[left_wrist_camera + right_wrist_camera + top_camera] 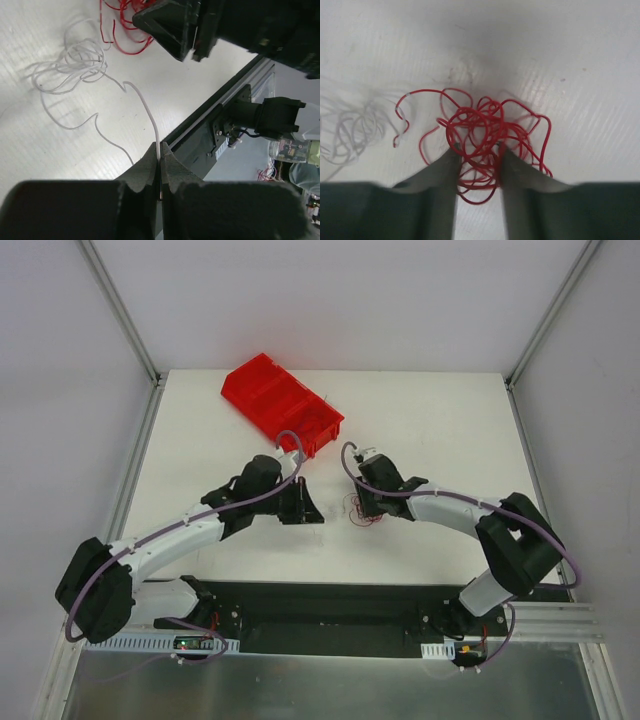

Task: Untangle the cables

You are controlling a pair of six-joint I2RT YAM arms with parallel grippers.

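The cables lie on the white table between my grippers. The red cable [485, 131] is a curly tangle, also seen in the top view [364, 512] and the left wrist view [125, 30]. The whitish cable [75, 65] is a looser coil beside it, also visible in the right wrist view [350, 132]. One strand of it runs out to my left gripper [161, 146], which is shut on its end. My right gripper [477, 147] is open and low over the table, with loops of the red tangle between its fingers. In the top view, left gripper [308, 510] and right gripper [362, 502] face each other closely.
A red plastic compartment bin [280, 402] lies at an angle at the back of the table, just beyond the left arm. The black base rail [330, 615] runs along the near edge. Frame posts stand at the table's back corners.
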